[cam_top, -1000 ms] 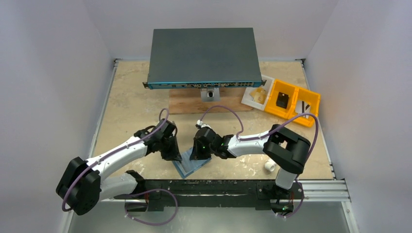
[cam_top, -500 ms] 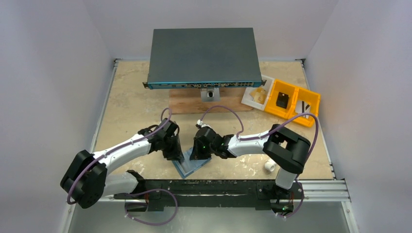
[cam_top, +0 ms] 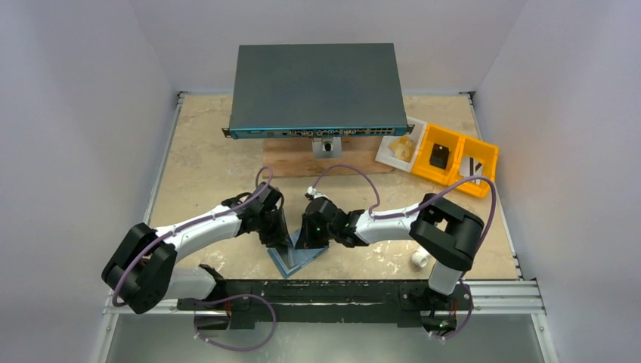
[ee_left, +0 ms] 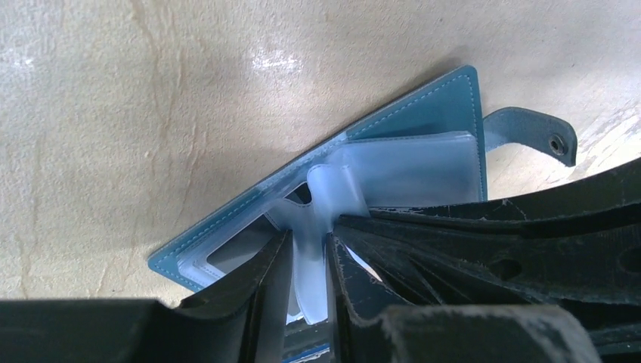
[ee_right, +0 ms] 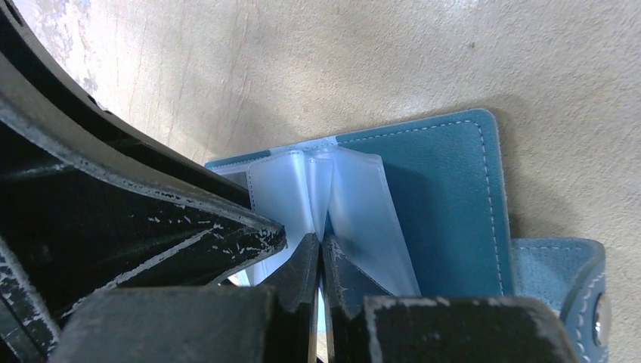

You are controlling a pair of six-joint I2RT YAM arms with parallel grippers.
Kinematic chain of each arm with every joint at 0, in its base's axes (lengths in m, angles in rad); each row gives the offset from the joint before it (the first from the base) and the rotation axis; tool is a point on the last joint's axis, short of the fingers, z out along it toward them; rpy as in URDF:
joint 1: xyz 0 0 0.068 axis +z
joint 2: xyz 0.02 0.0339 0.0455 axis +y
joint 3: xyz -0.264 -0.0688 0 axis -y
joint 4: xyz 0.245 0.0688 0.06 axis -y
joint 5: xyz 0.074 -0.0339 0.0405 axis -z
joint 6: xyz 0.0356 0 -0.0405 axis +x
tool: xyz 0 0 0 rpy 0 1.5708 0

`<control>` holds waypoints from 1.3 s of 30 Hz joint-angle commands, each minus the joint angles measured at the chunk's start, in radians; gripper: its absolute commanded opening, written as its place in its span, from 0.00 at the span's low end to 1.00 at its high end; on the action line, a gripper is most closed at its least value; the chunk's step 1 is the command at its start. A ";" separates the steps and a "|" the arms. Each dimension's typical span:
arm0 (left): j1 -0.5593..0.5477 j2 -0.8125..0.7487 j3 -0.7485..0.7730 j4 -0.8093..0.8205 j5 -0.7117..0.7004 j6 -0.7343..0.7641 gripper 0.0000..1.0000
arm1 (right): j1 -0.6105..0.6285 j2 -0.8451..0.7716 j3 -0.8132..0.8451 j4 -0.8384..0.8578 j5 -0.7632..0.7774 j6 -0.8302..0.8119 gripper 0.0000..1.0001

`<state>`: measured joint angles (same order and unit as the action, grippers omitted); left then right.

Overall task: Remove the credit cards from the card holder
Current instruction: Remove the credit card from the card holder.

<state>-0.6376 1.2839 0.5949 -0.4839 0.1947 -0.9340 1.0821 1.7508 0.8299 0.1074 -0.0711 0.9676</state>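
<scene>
The card holder [cam_top: 300, 259] lies open and flat on the bench [cam_top: 204, 159], close to the near edge, between the two arms. Far behind it sits a big grey box [cam_top: 316, 83], with a wooden board [cam_top: 287, 165] under its front edge. To the right of the box are a white tray [cam_top: 399, 148] and a yellow bin [cam_top: 453, 155] with a small black thing in one part. A little white thing [cam_top: 418, 260] lies on the bench by the right arm, and it is too small to name. From above, both pincers crowd over the holder and hide its middle. Up close, cloudy see-through sleeves [ee_left: 408, 166] stand up from the blue cover, and a strap with a snap [ee_left: 540, 132] sticks out at one side. The left pincer [ee_left: 308, 249] has its fingers a little apart with one sleeve between them. Whether they squeeze the sleeve cannot be told. The right pincer [ee_right: 319, 246] is pressed together, with its tips at the fold where the sleeves meet. Whether a sleeve is caught between the tips cannot be told. Each pincer blocks part of the other's camera view with a wide black finger. Whether there are credit cards in the cloudy sleeves is hard to make out. The near end of the holder is cut off behind the fingers in both close views.
</scene>
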 commanded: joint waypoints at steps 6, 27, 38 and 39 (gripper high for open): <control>-0.007 0.054 0.055 -0.003 -0.044 -0.005 0.06 | -0.001 -0.038 -0.051 -0.114 0.047 -0.033 0.00; -0.008 0.100 0.190 -0.080 0.043 0.197 0.00 | -0.001 -0.202 0.033 -0.348 0.243 -0.104 0.29; -0.007 0.119 0.183 -0.022 0.120 0.182 0.02 | -0.001 -0.130 0.002 -0.302 0.235 -0.109 0.16; -0.007 0.123 0.180 -0.009 0.132 0.178 0.04 | -0.001 -0.123 -0.001 -0.297 0.234 -0.109 0.15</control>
<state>-0.6483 1.3941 0.7555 -0.5526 0.2596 -0.7624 1.0817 1.6005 0.8330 -0.2161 0.1413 0.8692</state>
